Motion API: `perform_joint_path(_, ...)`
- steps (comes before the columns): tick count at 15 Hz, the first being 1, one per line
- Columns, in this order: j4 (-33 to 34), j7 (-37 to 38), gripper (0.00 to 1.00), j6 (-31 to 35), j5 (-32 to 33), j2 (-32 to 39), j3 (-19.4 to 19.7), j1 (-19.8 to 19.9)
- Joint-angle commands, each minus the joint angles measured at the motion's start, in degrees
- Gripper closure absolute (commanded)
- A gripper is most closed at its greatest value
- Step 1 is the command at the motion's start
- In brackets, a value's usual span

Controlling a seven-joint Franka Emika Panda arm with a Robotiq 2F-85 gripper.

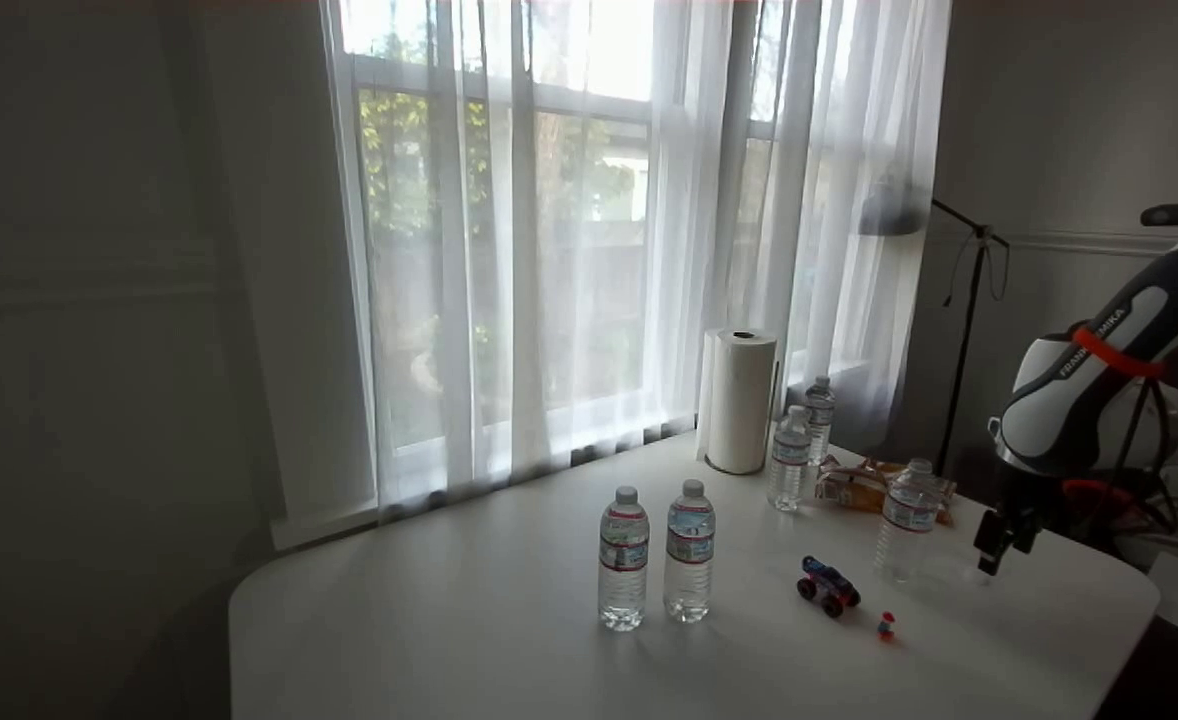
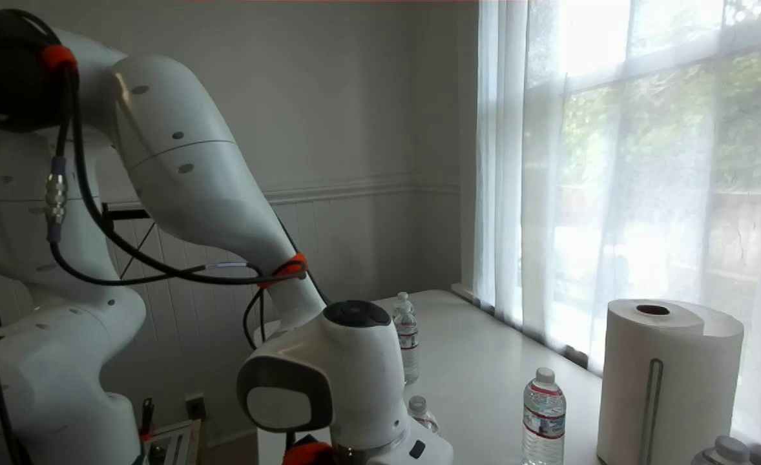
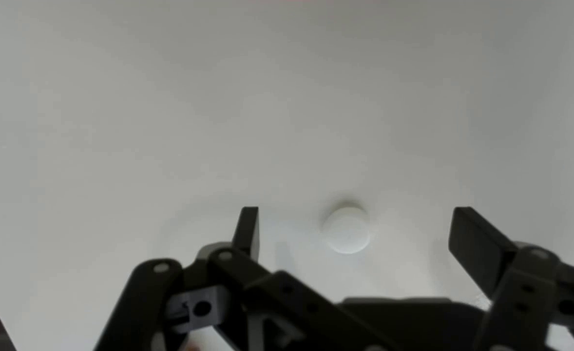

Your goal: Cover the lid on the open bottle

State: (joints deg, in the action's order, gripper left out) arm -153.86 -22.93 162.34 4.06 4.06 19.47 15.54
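A white round lid (image 3: 348, 230) lies on the white table, between my gripper's fingers in the wrist view and touching neither. It shows only faintly in an exterior view (image 1: 977, 576). My gripper (image 3: 357, 225) is wide open and empty, low over the table; it also shows in an exterior view (image 1: 1005, 548). A clear labelled bottle (image 1: 907, 525) stands upright close beside the gripper. Its neck looks clear and uncapped in an exterior view (image 2: 419, 408), where the arm hides most of it. The fingers are hidden in that view.
Two capped bottles (image 1: 624, 560) (image 1: 689, 553) stand farther along the table. Two more bottles (image 1: 790, 462) (image 1: 820, 412) stand near a paper towel roll (image 1: 741, 405). A snack bag (image 1: 849, 487), a toy truck (image 1: 829, 587) and a small red toy (image 1: 886, 627) lie near the bottle.
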Motion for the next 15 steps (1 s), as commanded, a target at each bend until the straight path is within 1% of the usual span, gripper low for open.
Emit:
perform_joint_path(1,3.10,-1.35,0.00,1.61,-0.64,4.32,-1.83,1.38)
perform_joint_path(3,4.54,-2.01,0.00,1.42,-2.27,6.45,-3.22,1.92)
perform_joint_path(8,6.80,-2.82,0.00,1.72,-1.89,9.57,-6.08,3.55)
perform_joint_path(9,7.20,-3.05,0.03,1.58,-1.86,10.10,-6.65,3.94)
perform_joint_path(10,7.46,-3.23,0.08,1.54,-1.77,10.45,-7.10,4.27)
perform_joint_path(11,7.63,-3.28,0.22,1.54,-1.59,10.76,-7.43,4.56)
perform_joint_path(13,7.98,-3.48,0.40,1.36,-1.30,11.10,-7.94,5.07)
perform_joint_path(15,8.14,-3.75,0.53,1.19,-1.09,11.22,-8.21,5.41)
